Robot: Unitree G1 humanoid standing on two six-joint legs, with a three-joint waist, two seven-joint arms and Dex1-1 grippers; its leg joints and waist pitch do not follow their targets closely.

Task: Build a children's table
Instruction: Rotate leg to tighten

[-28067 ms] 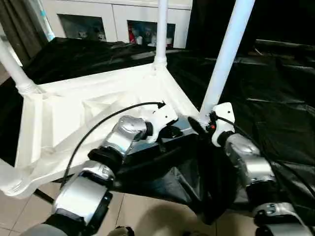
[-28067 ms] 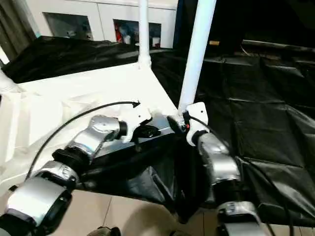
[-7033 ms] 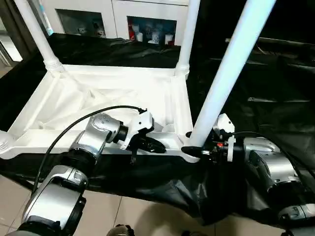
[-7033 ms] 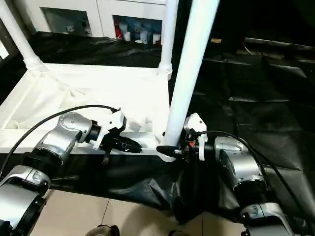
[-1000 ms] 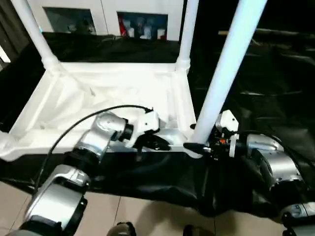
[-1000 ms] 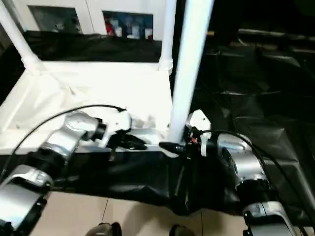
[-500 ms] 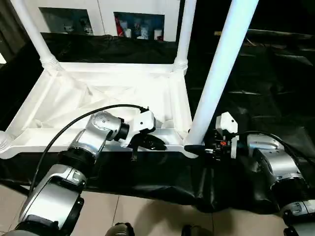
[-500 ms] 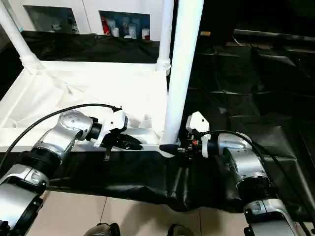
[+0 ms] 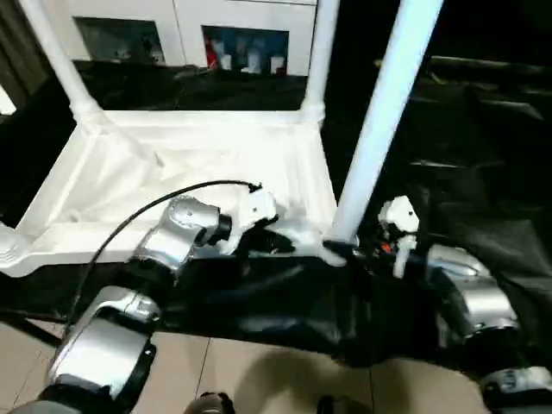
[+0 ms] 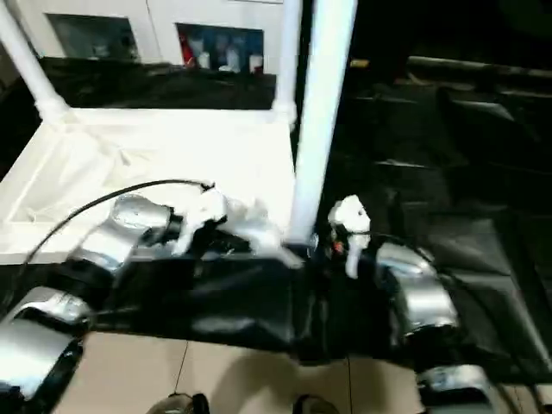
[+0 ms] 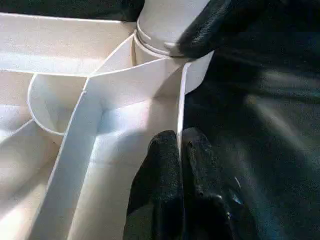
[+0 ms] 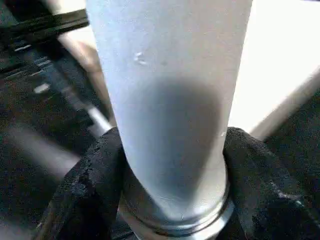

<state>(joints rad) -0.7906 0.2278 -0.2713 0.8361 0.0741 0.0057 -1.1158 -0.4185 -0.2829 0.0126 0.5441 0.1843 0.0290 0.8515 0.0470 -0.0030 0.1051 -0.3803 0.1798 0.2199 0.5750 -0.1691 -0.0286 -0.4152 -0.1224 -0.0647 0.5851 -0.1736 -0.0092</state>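
The children's table lies upside down, its white ribbed top [image 9: 190, 164] on a black sheet. Four legs stand up from its corner sockets: far left [image 9: 56, 60], far right [image 9: 317, 60], near left and near right [image 9: 379, 112]. My left gripper [image 9: 272, 244] is shut on the thin near rim of the top, and both fingers [image 11: 165, 165] pinch that wall beside the near right socket. My right gripper [image 9: 341, 250] is shut on the base of the near right leg [image 12: 170, 100], with a black finger [image 12: 90, 175] pressed on each side just above the socket.
A black sheet [image 9: 466, 138] covers the surface under and to the right of the table. A white cabinet with glass doors [image 9: 241, 43] stands at the back. Beige floor tiles [image 9: 259, 371] run along the near edge. The near left socket [image 9: 7, 250] holds a leg, mostly out of view.
My right gripper's fingers have narrowed onto the base of the near right leg. The left gripper keeps its pinch on the rim. The camera has shifted slightly.
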